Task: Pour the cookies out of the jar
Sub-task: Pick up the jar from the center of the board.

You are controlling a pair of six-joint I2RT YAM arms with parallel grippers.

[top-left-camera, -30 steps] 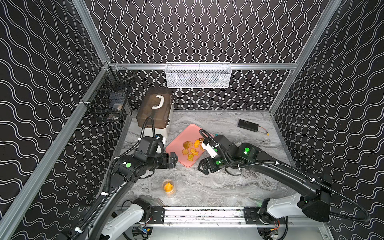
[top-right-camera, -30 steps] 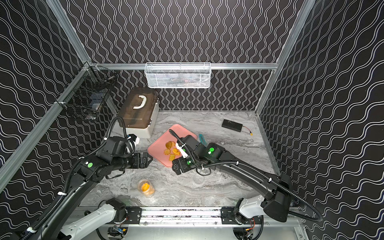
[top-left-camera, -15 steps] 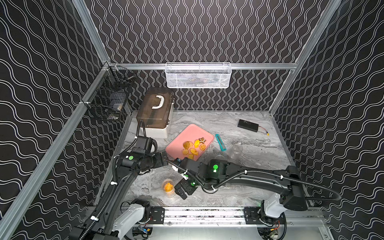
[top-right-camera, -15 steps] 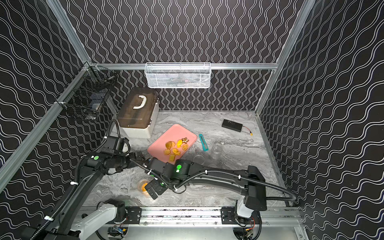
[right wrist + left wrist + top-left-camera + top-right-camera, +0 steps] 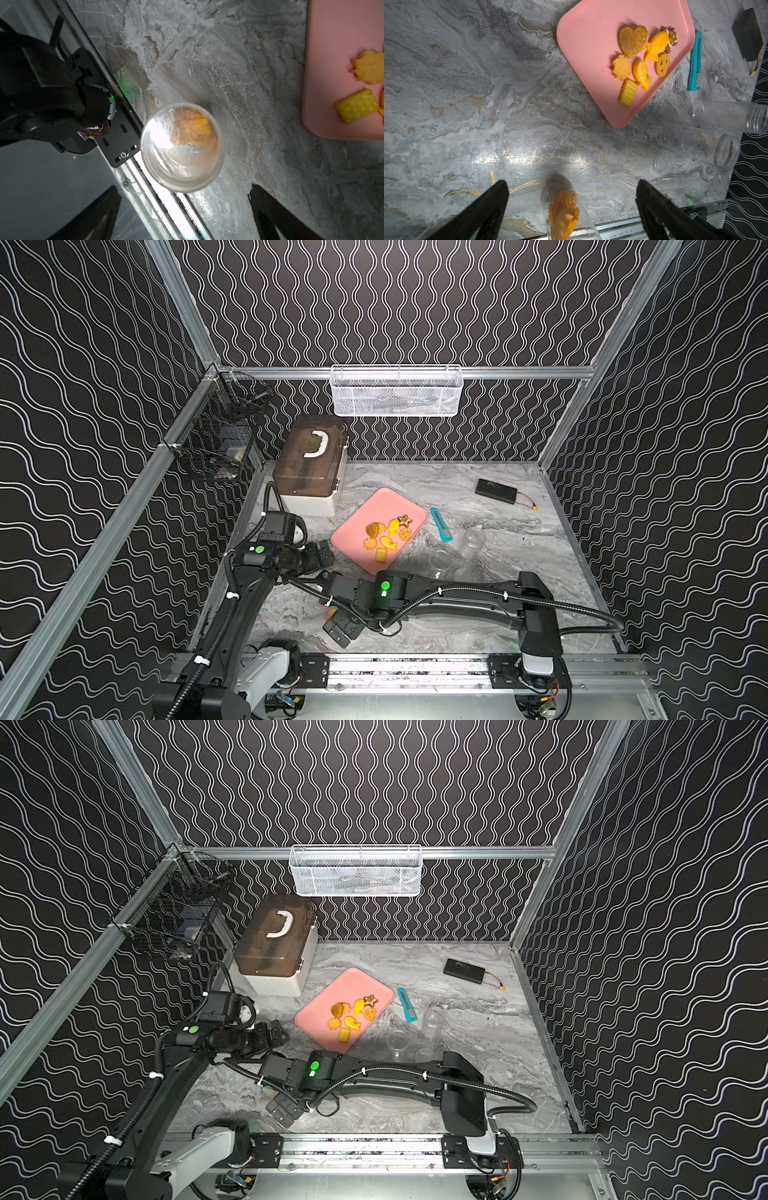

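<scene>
- In both top views the pink tray [image 5: 357, 547] [image 5: 320, 1023] lies mid-frame on the marble table [image 5: 478, 626]. Eight cookies [image 5: 388, 533] are spread over its right half: a heart, two flowers, a rectangle, a round, a star and two fish.
- Just left of the tray, the left gripper [image 5: 326, 556] has its jaws apart and holds nothing.
- At lower centre the right gripper [image 5: 343, 628] points down at the table. The jar beneath it is almost wholly hidden by the arm.
- Right of the tray are two empty clear jars [image 5: 473, 537], with a teal knife [image 5: 440, 524] between them and the tray.
- In the left wrist view the left gripper [image 5: 573, 182] is spread wide. The jar [image 5: 564, 199] shows upright between its fingers, touching neither. More orange cookies [image 5: 563, 214] sit inside it.
- In the right wrist view the jar [image 5: 182, 145] is seen from above, mouth open. It stands at the table's edge beside the rail [image 5: 166, 199], with orange cookies [image 5: 191, 128] at its bottom.
- The right gripper [image 5: 184, 186] is fully spread and grips nothing. The jar stands clear of both fingers.
</scene>
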